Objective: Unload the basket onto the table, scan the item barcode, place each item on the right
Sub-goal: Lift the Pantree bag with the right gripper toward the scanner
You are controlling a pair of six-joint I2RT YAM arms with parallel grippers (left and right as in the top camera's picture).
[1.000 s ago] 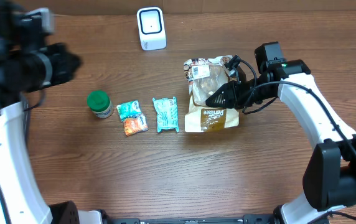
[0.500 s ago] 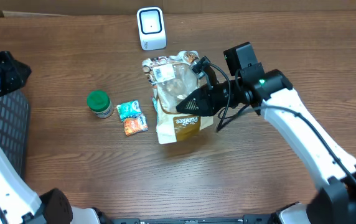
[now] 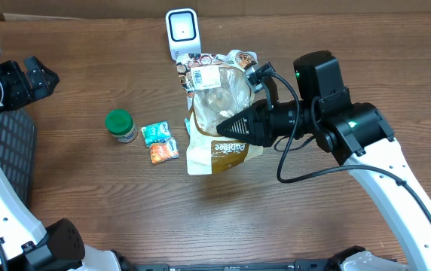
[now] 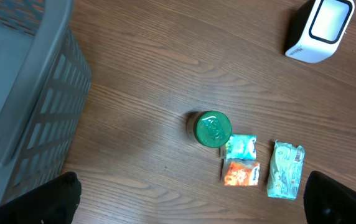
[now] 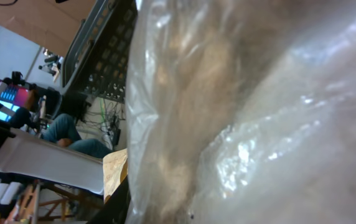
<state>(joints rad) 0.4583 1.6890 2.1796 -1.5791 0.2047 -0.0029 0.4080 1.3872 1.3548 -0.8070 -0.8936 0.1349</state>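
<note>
Right now, over the brown wooden desk (image 3: 87, 203), my right fingers (image 3: 233, 126) are clamped on the clear plastic snack bag with the brown label (image 3: 217, 148), which is held just near and right of the white box scanner (image 3: 183, 34). Its white barcode sticker (image 3: 204, 75) sits close beside the scanner, so I judge the pickup done and the scan itself pending. My left fingers (image 3: 41, 75) stand wide apart, empty.

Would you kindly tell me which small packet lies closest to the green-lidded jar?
The teal packet, right beside the green-lidded jar; the orange packet sits beyond it, and the longer pale packet lies farthest away.
</note>
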